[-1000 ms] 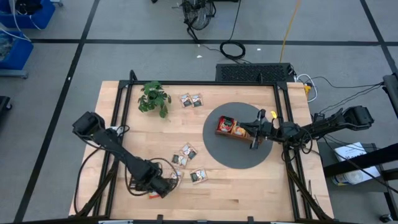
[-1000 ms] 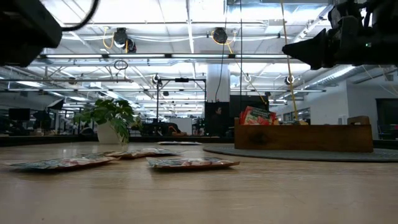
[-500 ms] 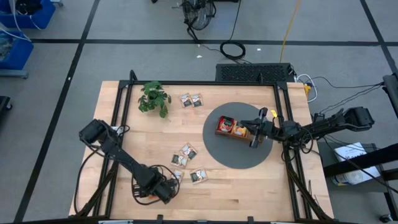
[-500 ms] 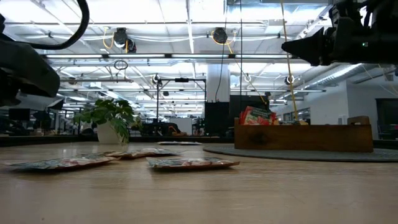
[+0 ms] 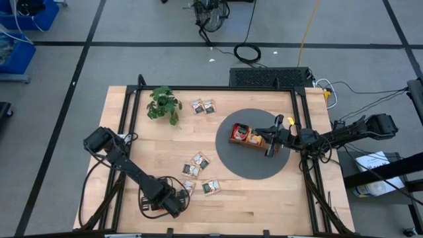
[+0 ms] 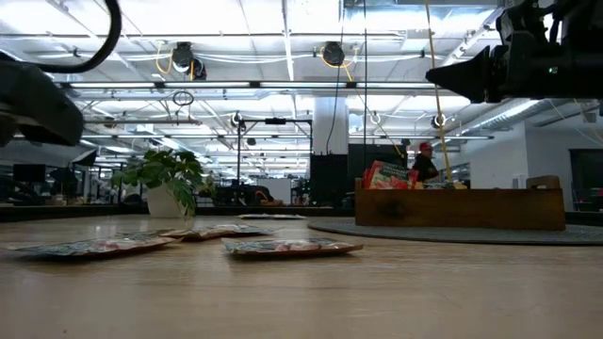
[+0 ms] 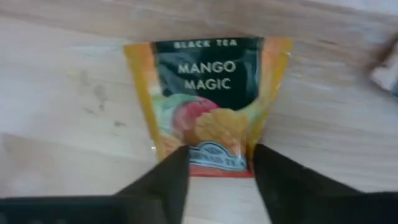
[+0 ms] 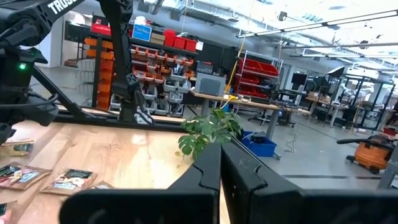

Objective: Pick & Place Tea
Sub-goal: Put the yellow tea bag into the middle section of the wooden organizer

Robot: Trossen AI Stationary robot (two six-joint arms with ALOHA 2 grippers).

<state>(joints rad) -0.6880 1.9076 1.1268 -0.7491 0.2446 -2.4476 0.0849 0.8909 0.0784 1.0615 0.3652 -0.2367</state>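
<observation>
**Orange Mango Magic sachet sitting right between the left fingers**

Orange-yellow paper, "Mango Magic" black tea sachet (image 7: 208,102), flat on the wooden table (image 5: 264,198) near the front edge. The left gripper (image 7: 216,163) is straight over it, fingers (image 7: 165,180) apart and straddling the sachet's near edge, so the packet runs directly forward from the jaws. Can't really tell if the pads are touching paper yet. The right gripper (image 5: 269,149) is pressed shut, hovering by the wooden tray (image 5: 246,135) on the grey mat (image 5: 248,168), well apart. The left arm is clearly nearer.
</observation>
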